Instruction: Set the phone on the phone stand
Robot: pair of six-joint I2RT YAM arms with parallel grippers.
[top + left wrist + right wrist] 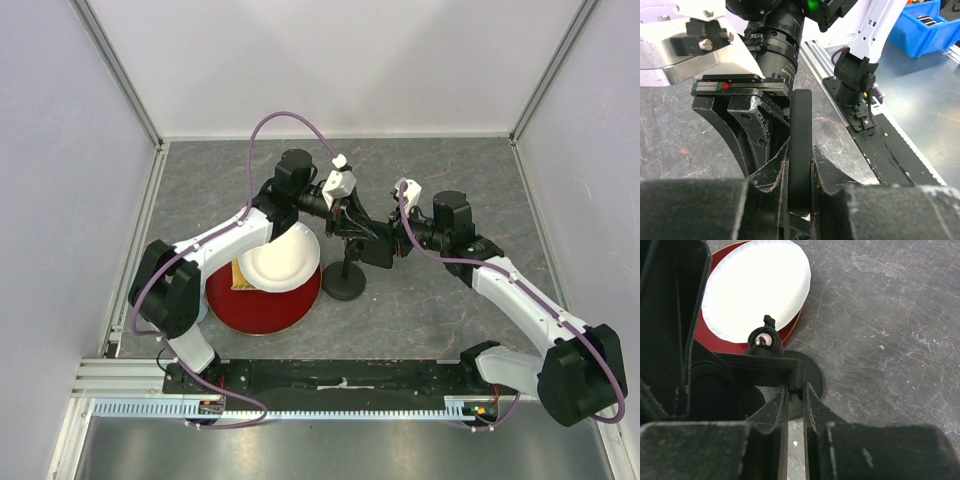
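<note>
Two claws meet at the stand's (343,284) top. Left claw (799,200) clamps the phone (800,125) edge-on there, right claw (796,402) looks nearly closed, but we can't tell if it's gripping anything.

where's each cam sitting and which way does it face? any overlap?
Top external: above, behind the bases, looking down on the table; left arm, right arm both show.
Left wrist: faces right past the phone; own end effector fingers below, right arm's base beyond.
Right wrist: faces left-down at the phone stand, white plate; own fingers below.
Shared: top and right wrist show stand and plate.
</note>
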